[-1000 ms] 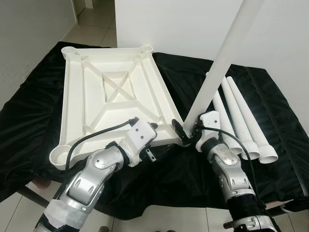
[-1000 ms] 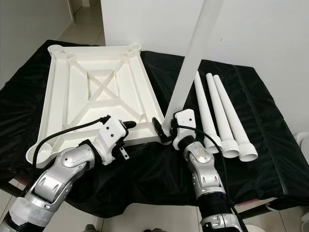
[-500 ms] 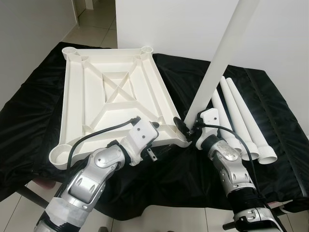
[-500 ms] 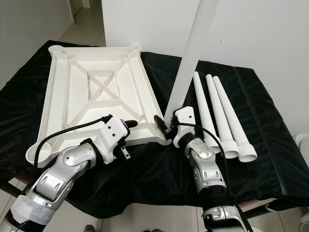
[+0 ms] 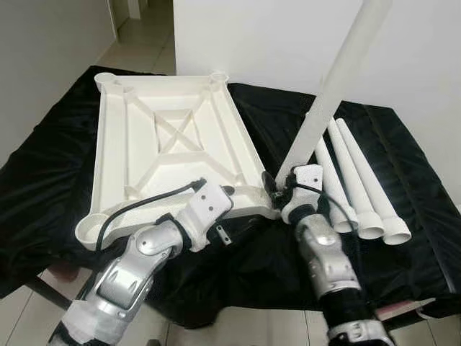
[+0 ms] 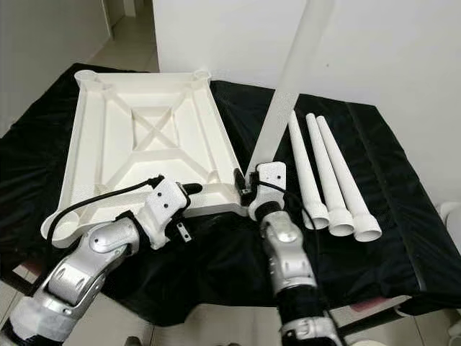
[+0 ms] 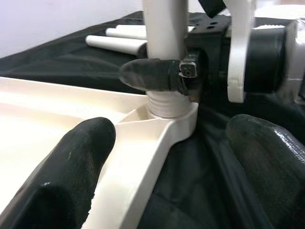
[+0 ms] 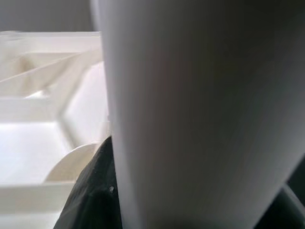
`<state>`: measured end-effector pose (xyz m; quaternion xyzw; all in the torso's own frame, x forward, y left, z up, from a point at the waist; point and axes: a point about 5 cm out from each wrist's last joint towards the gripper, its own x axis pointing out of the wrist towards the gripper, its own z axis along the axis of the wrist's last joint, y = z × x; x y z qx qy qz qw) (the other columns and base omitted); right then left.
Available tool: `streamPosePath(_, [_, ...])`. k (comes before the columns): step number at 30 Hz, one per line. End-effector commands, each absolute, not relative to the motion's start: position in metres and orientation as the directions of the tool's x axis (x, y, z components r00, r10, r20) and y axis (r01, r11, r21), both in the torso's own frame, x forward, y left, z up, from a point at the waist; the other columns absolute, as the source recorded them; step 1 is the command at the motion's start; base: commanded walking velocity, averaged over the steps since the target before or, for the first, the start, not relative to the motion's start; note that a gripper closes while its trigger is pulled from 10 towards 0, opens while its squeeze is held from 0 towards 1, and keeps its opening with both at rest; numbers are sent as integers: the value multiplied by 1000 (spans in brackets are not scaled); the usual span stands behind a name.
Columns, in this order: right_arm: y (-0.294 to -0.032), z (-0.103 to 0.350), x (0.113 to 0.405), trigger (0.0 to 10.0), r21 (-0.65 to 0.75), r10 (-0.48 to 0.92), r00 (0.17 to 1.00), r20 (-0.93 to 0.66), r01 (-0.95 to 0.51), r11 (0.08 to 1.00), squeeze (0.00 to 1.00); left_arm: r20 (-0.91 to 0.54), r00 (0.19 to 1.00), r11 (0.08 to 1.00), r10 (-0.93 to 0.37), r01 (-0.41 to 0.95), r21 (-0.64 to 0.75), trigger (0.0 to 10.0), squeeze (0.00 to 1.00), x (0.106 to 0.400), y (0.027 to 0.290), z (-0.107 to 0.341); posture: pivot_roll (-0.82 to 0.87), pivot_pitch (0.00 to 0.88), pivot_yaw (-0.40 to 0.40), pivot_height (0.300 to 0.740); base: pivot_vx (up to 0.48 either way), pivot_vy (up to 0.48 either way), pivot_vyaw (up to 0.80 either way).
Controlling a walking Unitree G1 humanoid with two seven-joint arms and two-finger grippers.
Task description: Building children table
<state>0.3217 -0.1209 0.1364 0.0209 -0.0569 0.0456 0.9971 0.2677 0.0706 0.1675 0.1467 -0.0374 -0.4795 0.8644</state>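
A white plastic children's table top (image 5: 169, 155) lies upside down, ribbed underside up, as one long white leg (image 5: 328, 94) stands tilted in its near corner socket. Three more tapered legs (image 5: 360, 184) lie side by side just beside it.

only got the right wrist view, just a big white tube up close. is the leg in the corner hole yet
Observer: The leg has its threaded end sitting in the corner socket of the tabletop, with some thread above the rim.
Operator: right pincer got hold of it
Observer: Yes, the right pincer is shut on the leg just above the socket; one black finger wraps across it.
Operator: where's the left one
Observer: The left pincer is open, its fingers either side of that same corner, touching nothing I can see.
Operator: how many legs left
Observer: Three spare legs lie side by side on the black cloth, on the robot's right.
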Motion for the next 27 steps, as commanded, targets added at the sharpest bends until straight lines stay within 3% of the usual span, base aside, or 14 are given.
streamPosePath(1, [-122,117,315,10000,41,-6,999,34,4,999,0,-91,527,483,-845,825,294,10000,0,272,71,165,68,59,-71,740,0,0,0])
streamPosePath(12, [-108,124,312,10000,82,-54,997,60,49,995,0,-86,553,505,-828,805,312,10000,0,280,74,167,40,38,-60,740,0,0,0])
streamPosePath(13, [-107,126,310,10000,79,-20,996,89,13,997,1000,-74,560,516,-825,801,304,10000,0,282,75,169,40,45,-59,740,0,0,0])
streamPosePath(24, [-122,129,296,10000,51,-10,988,152,2,999,1000,-59,580,545,-812,792,275,10000,0,287,75,166,8,40,-56,740,0,0,0])
streamPosePath(25, [-125,130,290,10000,28,-5,985,171,0,1000,937,-76,595,557,-800,784,273,10000,0,293,75,167,11,51,-43,740,0,0,0])
streamPosePath(26, [-125,130,290,10000,28,-5,985,171,0,1000,937,-76,595,557,-800,784,273,10000,0,293,75,167,11,51,-43,740,0,0,0])
streamPosePath(27, [-127,130,285,10000,18,0,981,192,-3,1000,0,-121,622,575,-774,770,278,10000,0,299,79,161,13,50,-35,740,0,0,0])
